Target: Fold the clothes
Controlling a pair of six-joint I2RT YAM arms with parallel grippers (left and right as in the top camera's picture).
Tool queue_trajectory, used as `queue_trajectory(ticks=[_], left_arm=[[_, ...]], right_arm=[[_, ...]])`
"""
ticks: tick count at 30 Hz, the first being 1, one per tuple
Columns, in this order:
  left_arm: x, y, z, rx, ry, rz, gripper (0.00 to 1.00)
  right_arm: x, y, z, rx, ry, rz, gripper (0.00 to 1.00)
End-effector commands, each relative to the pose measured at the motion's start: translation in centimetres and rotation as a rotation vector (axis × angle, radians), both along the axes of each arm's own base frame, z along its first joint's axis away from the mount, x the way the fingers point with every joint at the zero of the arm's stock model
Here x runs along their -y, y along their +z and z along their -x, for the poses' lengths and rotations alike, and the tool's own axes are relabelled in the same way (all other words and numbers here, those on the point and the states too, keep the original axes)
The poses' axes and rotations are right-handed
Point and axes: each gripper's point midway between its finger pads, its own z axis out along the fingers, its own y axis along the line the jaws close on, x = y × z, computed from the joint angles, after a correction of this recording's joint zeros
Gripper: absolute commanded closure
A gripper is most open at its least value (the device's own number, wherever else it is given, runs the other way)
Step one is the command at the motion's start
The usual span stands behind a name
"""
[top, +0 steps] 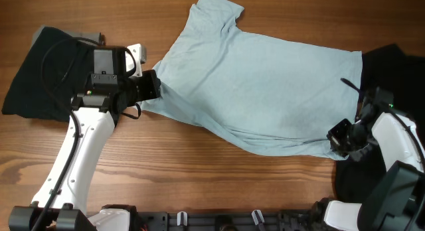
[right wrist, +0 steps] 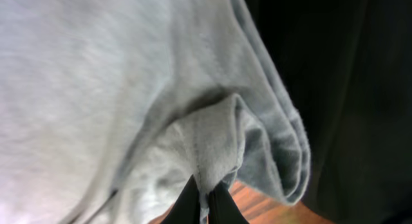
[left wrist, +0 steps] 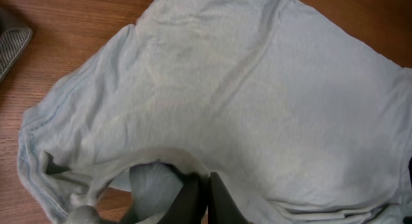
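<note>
Far left: black garment [top: 36, 75] lies crumpled on the table [top: 199, 168], with a strip of grey lining [top: 89, 38] at its top edge. Neither arm engages it.

Left gripper [top: 151, 85]: jaws drawn narrow, pinching a fold of the T-shirt [top: 265, 85] at the shirt's left edge. The left wrist view shows fabric bunched over the fingertips, close to a stitched hem.

T-shirt: spread across the table's centre and mostly flat, with 1 sleeve pointing to the far edge. The near hem is wrinkled and doubled.

Right gripper [top: 340, 137]: jaws narrow, clamped on a tuck of the shirt at its near right corner. The right wrist view shows a seam running into the pinch.

Far right: second black garment [top: 398, 65], touching the shirt's right edge.

Judgement: this looks like a 2-point hold, ready to lift and fold.
- Raise both grips together and level.
- Keep the span between them taut so the thin cloth does not sag or slip.
- Carry the right corner clear of the second black garment to avoid dragging it.

Containers: none in view. All 3 garments lie directly on the wood.
</note>
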Motion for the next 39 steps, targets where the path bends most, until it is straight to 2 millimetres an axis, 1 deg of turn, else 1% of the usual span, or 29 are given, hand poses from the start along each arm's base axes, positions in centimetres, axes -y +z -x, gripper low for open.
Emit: queue_trajectory(ticks=[1,7,10,11,13,14,15,16,18,19,20,21,23,25,26,27,29,31,32,34,36,37,39], left_arm=[[0.1,0.1,-0.2,0.002,-0.001,-0.004,0.95],[0.1,0.4,-0.3,0.012,0.0,-0.003,0.96],[0.1,0.7,0.0,0.017,0.0,-0.002,0.96],[0.0,0.3,0.7,-0.017,0.0,-0.005,0.91],[-0.1,-0.9,2.6,-0.111,0.0,-0.013,0.73],[-0.3,-1.8,3.9,-0.178,0.0,-0.019,0.66],[-0.4,-2.7,5.0,-0.239,0.003,-0.027,0.54],[-0.5,-3.2,5.6,-0.269,0.004,-0.033,0.51],[-1.7,-5.9,6.8,-0.361,0.073,-0.08,0.44],[-1.9,-6.7,7.1,-0.381,0.089,-0.088,0.42],[-2.0,-8.1,7.3,-0.401,0.089,-0.092,0.42],[-2.0,-9.0,7.3,-0.406,0.089,-0.092,0.43],[-2.1,-10.7,6.5,-0.396,0.094,-0.104,0.42],[-3.0,-11.9,5.7,-0.392,0.117,-0.153,0.42],[-3.9,-12.8,5.5,-0.4,0.14,-0.206,0.43],[-4.5,-13.1,5.4,-0.401,0.155,-0.237,0.43],[-4.9,-13.0,5.1,-0.391,0.166,-0.247,0.43],[-4.1,-12.1,5.0,-0.383,0.147,-0.202,0.43],[-4.0,-11.5,5.0,-0.382,0.145,-0.195,0.42],[-4.6,-10.0,4.5,-0.344,0.159,-0.217,0.39],[-5.6,-9.1,4.1,-0.309,0.19,-0.225,0.37],[-5.8,-9.2,4.0,-0.31,0.196,-0.224,0.37],[-6.3,-9.9,3.8,-0.304,0.186,-0.238,0.37]], right_arm=[[0.3,3.3,-2.4,0.114,0.04,-0.002,0.96],[0.6,7.2,-3.6,0.238,0.06,0.043,0.96],[0.8,8.2,-3.9,0.275,0.053,0.06,0.96],[0.8,8.5,-3.9,0.278,0.043,0.066,0.96],[0.8,8.5,-3.9,0.278,0.045,0.065,0.96],[0.7,8.5,-3.7,0.273,0.05,0.063,0.96],[0.7,8.5,-3.7,0.274,0.06,0.064,0.96],[0.7,8.5,-3.7,0.275,0.067,0.065,0.96],[0.7,8.5,-3.7,0.274,0.068,0.065,0.96],[0.7,8.5,-3.7,0.274,0.069,0.065,0.96],[0.7,8.5,-3.7,0.273,0.07,0.064,0.96],[0.7,8.5,-3.6,0.27,0.07,0.063,0.96],[0.7,8.5,-3.6,0.269,0.077,0.063,0.96],[0.6,8.5,-3.6,0.268,0.083,0.063,0.96],[0.6,8.5,-3.5,0.269,0.094,0.064,0.96],[0.6,8.5,-3.5,0.268,0.095,0.064,0.96],[0.6,8.5,-3.5,0.266,0.096,0.063,0.95],[0.6,8.5,-3.5,0.267,0.096,0.064,0.96],[0.6,8.5,-3.5,0.266,0.096,0.063,0.96],[0.6,8.4,-3.5,0.266,0.095,0.063,0.96],[0.6,8.4,-3.5,0.266,0.096,0.063,0.96],[0.6,8.4,-3.5,0.266,0.096,0.063,0.96],[0.6,8.4,-3.5,0.266,0.096,0.063,0.96]])
